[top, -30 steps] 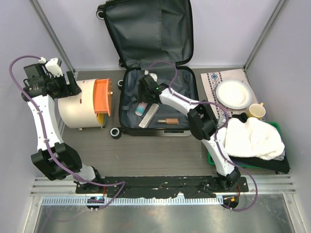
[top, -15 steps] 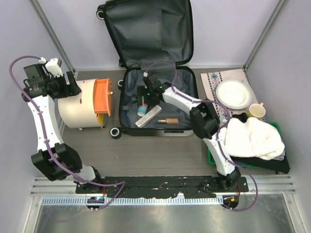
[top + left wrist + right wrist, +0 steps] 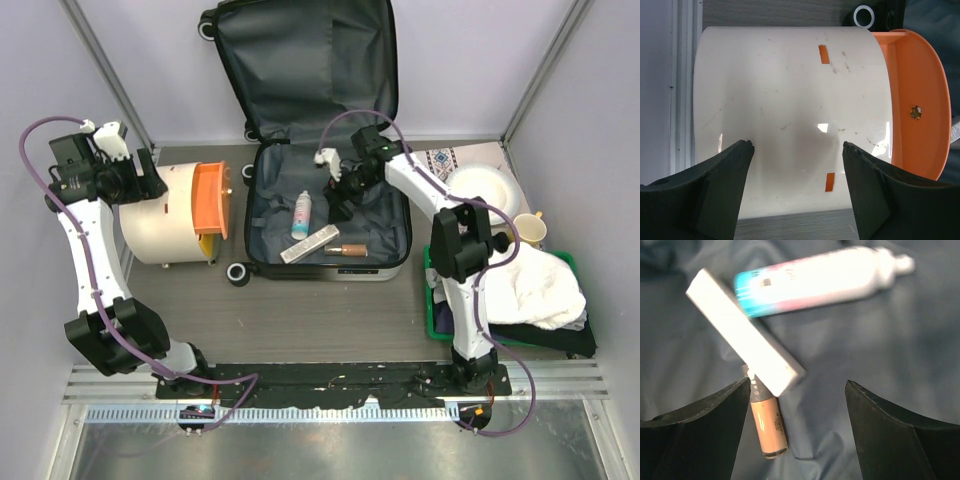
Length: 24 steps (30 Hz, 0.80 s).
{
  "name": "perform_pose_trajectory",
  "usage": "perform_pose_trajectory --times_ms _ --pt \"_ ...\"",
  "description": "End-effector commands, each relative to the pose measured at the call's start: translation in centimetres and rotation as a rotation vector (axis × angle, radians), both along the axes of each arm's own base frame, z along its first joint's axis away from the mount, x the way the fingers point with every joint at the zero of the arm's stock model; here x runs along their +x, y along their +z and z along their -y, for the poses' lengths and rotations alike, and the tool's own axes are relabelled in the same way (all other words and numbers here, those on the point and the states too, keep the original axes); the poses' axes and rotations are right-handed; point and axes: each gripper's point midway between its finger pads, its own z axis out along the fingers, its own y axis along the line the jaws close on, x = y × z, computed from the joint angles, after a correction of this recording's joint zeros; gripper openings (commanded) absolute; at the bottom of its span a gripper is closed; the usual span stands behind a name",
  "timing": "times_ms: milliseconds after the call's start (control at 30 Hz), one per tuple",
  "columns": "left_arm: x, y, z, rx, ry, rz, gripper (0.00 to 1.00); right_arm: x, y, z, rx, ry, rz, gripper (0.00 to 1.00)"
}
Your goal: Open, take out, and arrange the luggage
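Note:
The luggage lies open at the back centre, its lid leaning on the wall and the dark grey lining exposed. A white bottle with a blue and pink end, a white box and a tan tube rest on the lining. My right gripper hovers open over the lining, right of the bottle, with nothing between its fingers. At the far left my left gripper is open above the cream bin, not gripping it.
The cream bin lies on its side with its orange drawer facing the luggage. On the right are a white plate on a patterned mat, a yellow mug, and white cloth piled on a green tray.
My right gripper has swung right and back from the bottle, its jaws wider apart. The bottle now lies free on the lining, slightly shifted. The left arm has not moved.

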Motion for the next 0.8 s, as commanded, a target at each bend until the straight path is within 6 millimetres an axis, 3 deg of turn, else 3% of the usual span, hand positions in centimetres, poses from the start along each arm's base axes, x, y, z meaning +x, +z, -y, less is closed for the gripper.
perform_pose_trajectory --times_ms 0,267,400,433,500,533,567,600,633,667,700,767 --pt "-2.0 -2.5 0.8 -0.043 0.006 -0.114 0.78 -4.2 0.0 -2.6 -0.009 0.439 0.146 0.81" --pt "-2.2 -2.4 0.8 -0.04 0.007 -0.11 0.78 -6.3 -3.8 -3.9 -0.122 0.673 0.247 0.8" --pt "-2.1 -2.4 0.8 -0.04 0.009 -0.106 0.78 -5.8 -4.6 -3.8 -0.161 0.682 0.274 0.72" --pt "-2.0 -2.3 0.8 -0.039 0.009 -0.104 0.78 -5.6 -4.9 -3.4 -0.186 0.678 0.282 0.64" --pt "-2.0 -2.4 0.8 -0.042 0.009 -0.105 0.78 -4.8 -3.7 -3.3 -0.196 0.666 0.356 0.56" --pt "-2.0 -2.4 0.8 -0.044 0.008 -0.107 0.78 -5.3 -4.5 -2.5 -0.228 0.672 0.353 0.49" --pt "-2.0 -2.4 0.8 -0.042 0.008 -0.106 0.78 -5.2 -2.9 -2.2 -0.232 0.66 0.408 0.45" --pt "-1.9 -2.5 0.7 -0.045 0.009 -0.108 0.78 -4.4 -2.5 -2.3 -0.235 0.648 0.471 0.42" --pt "-1.9 -2.5 0.7 -0.042 0.009 -0.107 0.78 -4.8 -3.4 -1.3 -0.274 0.661 0.477 0.36" --pt "-1.9 -2.5 0.7 -0.045 0.01 -0.106 0.78 -4.7 -2.4 -1.0 -0.28 0.655 0.515 0.31" --pt "-1.8 -2.5 0.8 -0.044 0.009 -0.104 0.78 -4.6 -2.2 -0.6 -0.288 0.645 0.517 0.2" --pt "-1.9 -2.6 0.8 -0.047 0.007 -0.106 0.78 -4.4 -1.3 -0.1 -0.288 0.591 0.49 0.13"
